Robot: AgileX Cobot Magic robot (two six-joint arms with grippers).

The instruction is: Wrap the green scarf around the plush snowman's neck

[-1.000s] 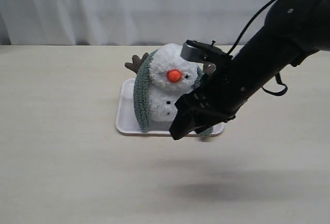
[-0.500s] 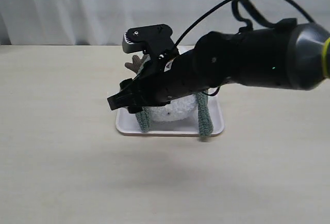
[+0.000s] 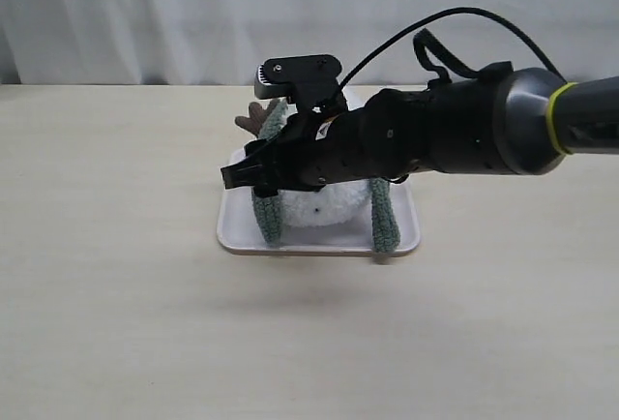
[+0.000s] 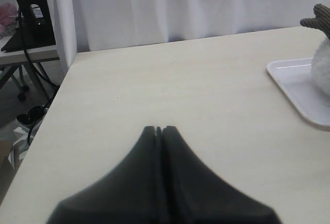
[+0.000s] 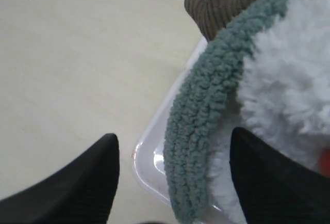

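My right tool (image 5: 172,141) is part open and empty, its jaws either side of the scarf (image 5: 206,110) strand that hangs beside the snowman (image 5: 289,79) on the tray (image 5: 149,157). The scarf drapes over the snowman, one end down each side. It looks soft, light and limp, so I judge a pinch across that strand's width will hold best. My left tool (image 4: 159,130) is closed on nothing, above the bench (image 4: 154,79).

You have bare counter (image 3: 116,304) left of and in front of the white tray (image 3: 230,233), but the right arm (image 3: 435,139) stretches across the plush snowman (image 3: 324,207), closing off its top and front, and the green scarf (image 3: 267,219) drapes both flanks.
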